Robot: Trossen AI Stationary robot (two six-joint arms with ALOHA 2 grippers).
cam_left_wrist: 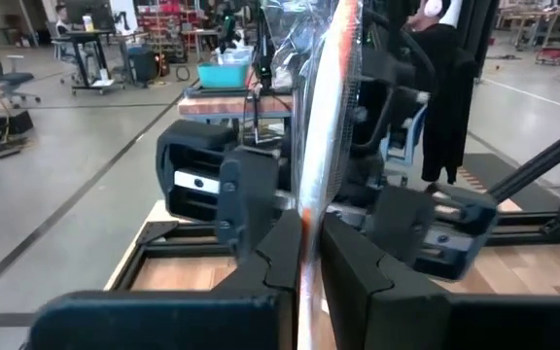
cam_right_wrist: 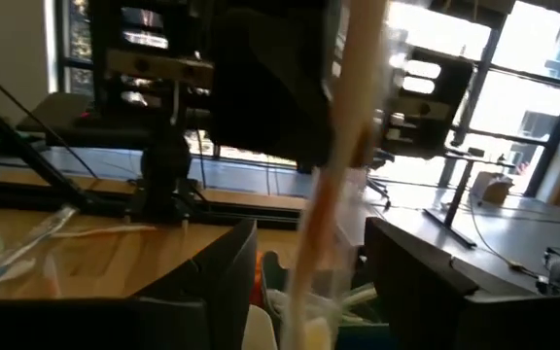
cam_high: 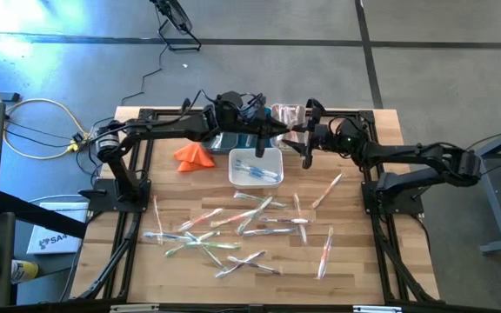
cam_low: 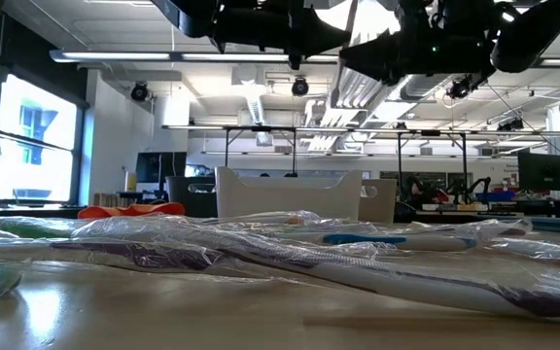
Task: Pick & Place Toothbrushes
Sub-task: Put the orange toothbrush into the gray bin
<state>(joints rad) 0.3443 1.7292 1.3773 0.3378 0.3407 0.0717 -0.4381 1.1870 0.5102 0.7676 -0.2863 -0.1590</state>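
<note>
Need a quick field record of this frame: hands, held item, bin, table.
left hand: shut on a wrapped toothbrush, raised above the table's far edge
right hand: open, facing the left hand; the same toothbrush stands between its fingers
bin: white, below the two hands, a few brushes inside
loose brushes: many, scattered across the table
cloth: orange, left of the bin
stage: looks like a handover between hands, held brush not yet binned

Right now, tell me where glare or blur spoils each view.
High view: blue glare at upper left. Low view: nearest toothbrushes blurred, ceiling lights glaring. Left wrist view: sharp on the held toothbrush. Right wrist view: toothbrush smeared, windows blown out.
</note>
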